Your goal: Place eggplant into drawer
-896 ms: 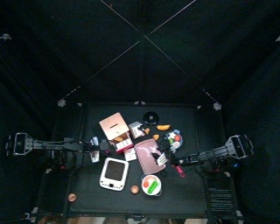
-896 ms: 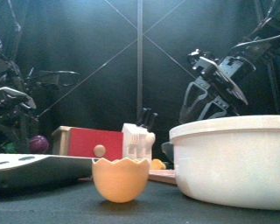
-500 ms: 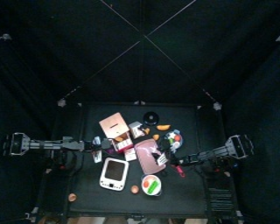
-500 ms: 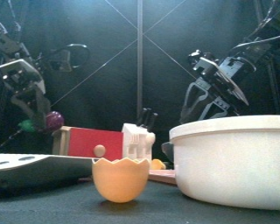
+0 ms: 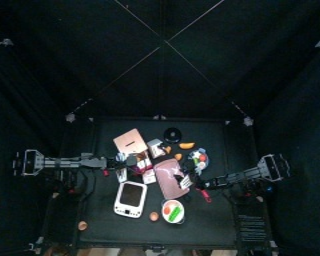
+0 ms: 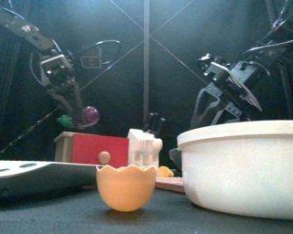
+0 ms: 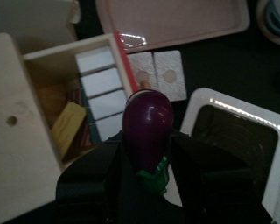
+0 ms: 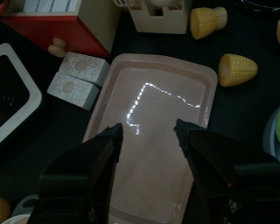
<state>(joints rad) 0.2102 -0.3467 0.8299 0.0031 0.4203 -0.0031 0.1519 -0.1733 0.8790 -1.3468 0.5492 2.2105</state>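
Note:
My left gripper (image 7: 147, 163) is shut on a purple eggplant (image 7: 149, 121) with a green stem. In the front view the eggplant (image 6: 83, 116) hangs in the air under the left gripper (image 6: 70, 102), above the left end of the red-fronted drawer box (image 6: 94, 147). In the left wrist view the wooden drawer (image 7: 52, 105) stands open just beyond the eggplant, with white blocks and a yellow piece inside. My right gripper (image 8: 154, 175) is open and empty over a pink tray (image 8: 149, 114); it hangs at the right in the front view (image 6: 222, 91).
A white scale (image 5: 131, 198) lies at the front left, and a white bowl (image 6: 241, 169) and an orange egg cup (image 6: 125, 187) stand at the front edge. The pink tray (image 5: 170, 178) is in the middle, with small toy foods (image 8: 238, 68) around it.
My left gripper has lifted the eggplant from low at the left and carried it up and rightward toward the drawer box. The right arm has not moved.

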